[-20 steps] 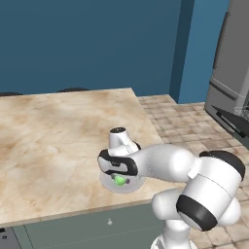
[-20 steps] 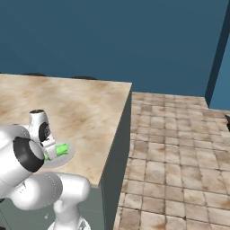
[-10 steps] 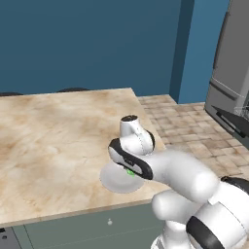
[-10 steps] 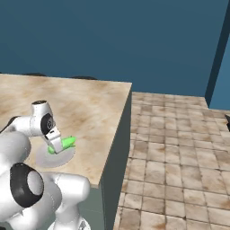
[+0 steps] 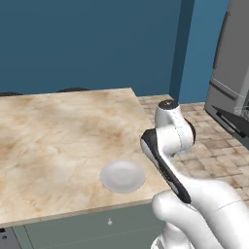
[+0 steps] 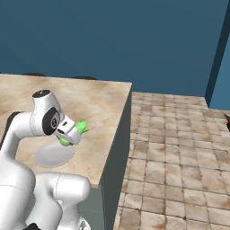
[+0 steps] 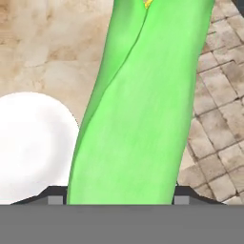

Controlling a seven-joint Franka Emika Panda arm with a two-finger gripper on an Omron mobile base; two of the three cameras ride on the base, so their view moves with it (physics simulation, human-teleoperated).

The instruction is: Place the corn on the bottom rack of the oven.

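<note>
1. Right base view gives you the clearest look: the jaws (image 6: 72,133) are closed on the corn (image 6: 79,129), which sits above the marble tabletop (image 6: 94,103), near its right-hand edge.
2. You can see the corn's bright green husk sticking out on both sides of the hand, one end pointing up and toward the tiled floor (image 6: 179,148), the other poking out below.
3. Look just below and to the left of the hand in that same view and you find a small white plate (image 6: 53,156) lying flat on the tabletop, with nothing resting on it; the corn is clear of it.
4. From the left base view, the plate (image 5: 122,175) lies near the tabletop's (image 5: 58,131) front edge, and the white arm bends over to the right of it, so the arm's own links cover the corn from you here.
5. In the hand view, the corn (image 7: 143,105) runs as a broad green band from bottom to top, with a sliver of yellow at its upper end.
6. Beside it you see the plate (image 7: 33,147) at lower left, the tabletop (image 7: 52,43) behind, and the floor tiles (image 7: 219,100) at right.
</note>
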